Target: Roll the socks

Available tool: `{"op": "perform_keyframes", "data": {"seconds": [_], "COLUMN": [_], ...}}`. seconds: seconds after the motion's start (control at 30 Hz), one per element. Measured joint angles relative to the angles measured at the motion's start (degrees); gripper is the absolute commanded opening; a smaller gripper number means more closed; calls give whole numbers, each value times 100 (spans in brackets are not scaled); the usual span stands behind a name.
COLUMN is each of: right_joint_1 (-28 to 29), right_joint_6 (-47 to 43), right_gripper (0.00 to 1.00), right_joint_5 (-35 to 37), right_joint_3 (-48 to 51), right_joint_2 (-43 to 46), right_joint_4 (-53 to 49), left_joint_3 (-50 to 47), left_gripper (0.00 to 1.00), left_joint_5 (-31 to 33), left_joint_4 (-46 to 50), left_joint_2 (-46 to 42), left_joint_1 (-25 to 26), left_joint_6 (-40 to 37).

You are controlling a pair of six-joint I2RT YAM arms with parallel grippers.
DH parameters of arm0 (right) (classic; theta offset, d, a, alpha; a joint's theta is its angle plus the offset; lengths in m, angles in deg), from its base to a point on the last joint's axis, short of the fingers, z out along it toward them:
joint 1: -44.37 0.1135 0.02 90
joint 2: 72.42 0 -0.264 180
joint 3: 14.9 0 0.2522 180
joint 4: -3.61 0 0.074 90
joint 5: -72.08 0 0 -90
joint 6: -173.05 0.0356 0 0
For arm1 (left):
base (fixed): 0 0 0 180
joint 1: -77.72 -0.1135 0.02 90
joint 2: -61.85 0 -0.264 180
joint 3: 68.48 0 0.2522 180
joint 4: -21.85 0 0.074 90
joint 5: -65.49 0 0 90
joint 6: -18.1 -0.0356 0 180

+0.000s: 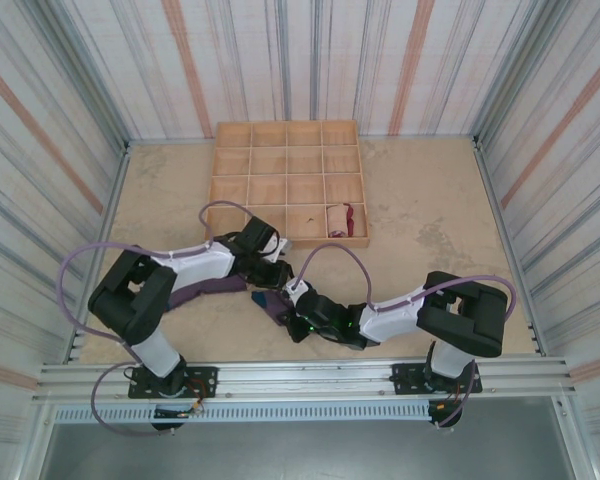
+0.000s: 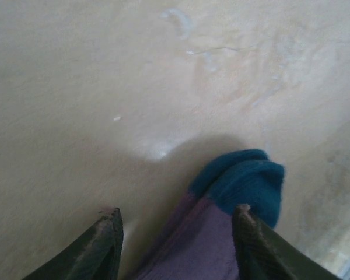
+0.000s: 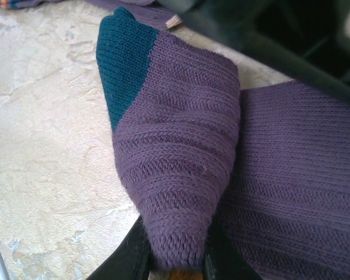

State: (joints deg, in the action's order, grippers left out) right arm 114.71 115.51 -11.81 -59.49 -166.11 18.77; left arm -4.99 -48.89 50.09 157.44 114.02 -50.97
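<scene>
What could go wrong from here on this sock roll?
1. The right gripper pinches just a narrow fold of the purple sock; the fold might slip out and come undone.
2. The left gripper stands open with the teal toe off-centre, by one finger; closing may catch only an edge.

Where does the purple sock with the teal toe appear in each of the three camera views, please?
Top external: purple sock just below centre, slightly left.
Left wrist: bottom, right of centre.
Right wrist: centre and right, fold pinched in the right tool.
Shared landmark: its teal toe, in both wrist views.
</scene>
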Motion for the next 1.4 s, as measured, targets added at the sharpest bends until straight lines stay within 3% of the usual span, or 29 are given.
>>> {"op": "perform_keyframes", "data": {"seconds": [0.2, 0.37, 0.47, 0.9, 1.17, 1.4], "right_joint_1": [-26, -120, -302, -1495, -1867, -2090], "right_joint_6": [0, 4, 33, 879, 1797, 2406], "right_gripper": [0, 0, 0, 0, 0, 0], "right_joint_5": [-20, -179, -485, -2562, -3250, -3423], "right_joint_3": [44, 52, 52, -31, -2, 105], "right_joint_2": [11, 20, 20, -577, -898, -796], "right_joint_4": [52, 66, 66, 807, 1296, 1193], "left_joint_3": [57, 31, 24, 7, -20, -57], "left_gripper": [31, 6, 0, 0, 0, 0], "left_joint_5": [-221, -107, 114, 916, 1215, 1373], "left_joint_4": [-116, -98, -66, -68, -50, -15], "left_joint_2": [184, 197, 195, 70, -2, -57], "left_joint_1": [2, 2, 2, -186, -212, -212], "left_joint_6": [-168, -170, -109, 732, 1086, 1305]}}
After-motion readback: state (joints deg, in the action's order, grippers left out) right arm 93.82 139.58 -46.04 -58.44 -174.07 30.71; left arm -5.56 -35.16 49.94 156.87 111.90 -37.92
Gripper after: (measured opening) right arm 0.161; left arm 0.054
